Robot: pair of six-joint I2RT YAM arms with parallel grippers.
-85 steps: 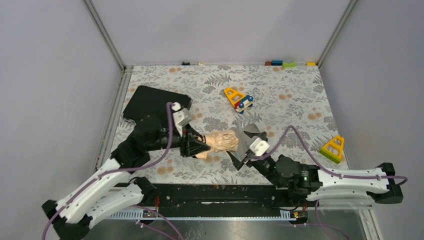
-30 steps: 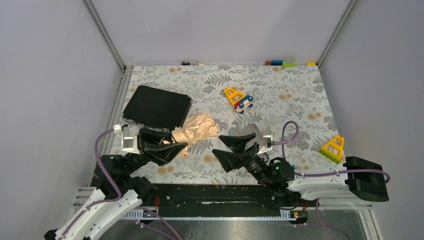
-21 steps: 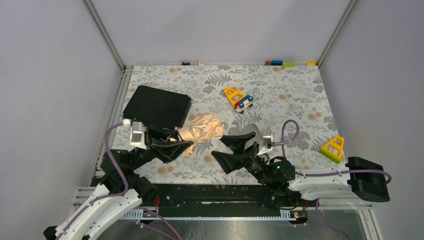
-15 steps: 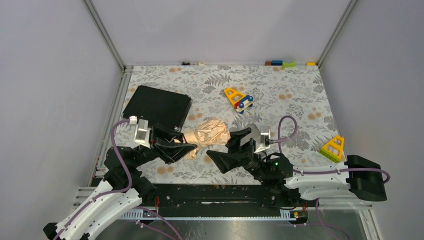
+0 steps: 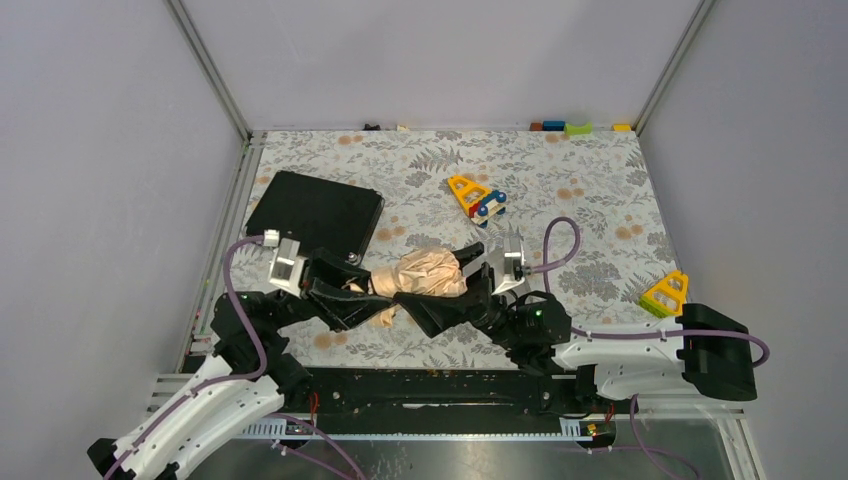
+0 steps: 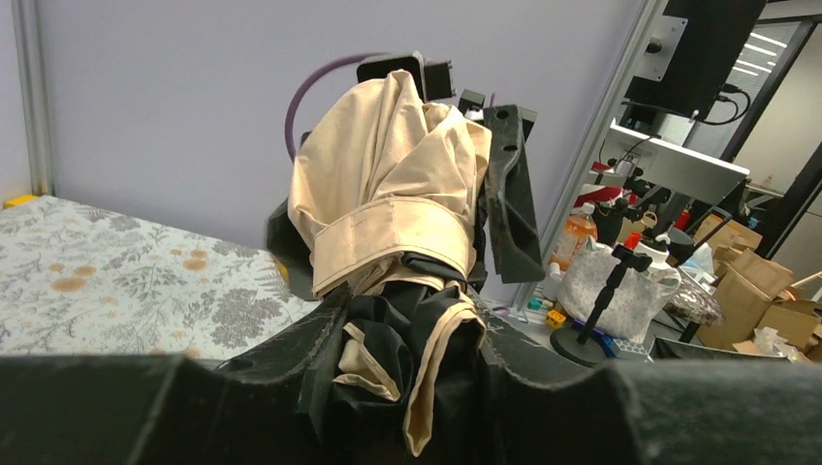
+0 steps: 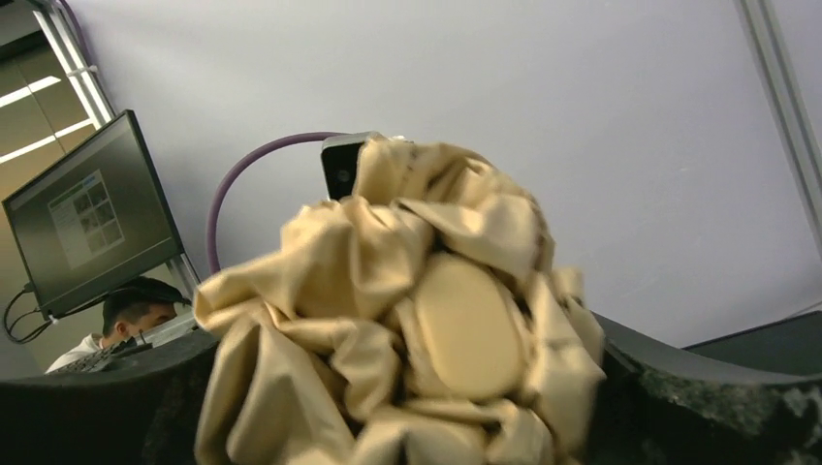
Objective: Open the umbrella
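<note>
At the left of the floral-patterned table (image 5: 600,200), a flat black case (image 5: 315,212) lies closed on the cloth, so its contents cannot be seen. Just near of it, the left arm rises from its base at the lower left, bends at the elbow and reaches right. The left gripper (image 5: 372,298) is clenched on the left end of the umbrella (image 5: 425,268). In the left wrist view, black underside fabric and tan folds (image 6: 388,208) are pinched between the dark fingers (image 6: 145,407), and a band of the same tan fabric girds the bundle. The umbrella is folded and crumpled. It is held up between the two grippers over the near middle of the table, just right of the case, well clear of the cloth. The right arm runs low along the near edge from its base at the right and points left. The right gripper (image 5: 440,280) has its jaws spread wide on either side of the umbrella's right end, which fills the right wrist view (image 7: 436,320). Whether they press the fabric cannot be told. Beyond the grippers sits a yellow toy with blue wheels (image 5: 477,197), well apart. A yellow triangle block (image 5: 667,293) lies near the right edge, and small coloured blocks (image 5: 578,128) line the far edge.
</note>
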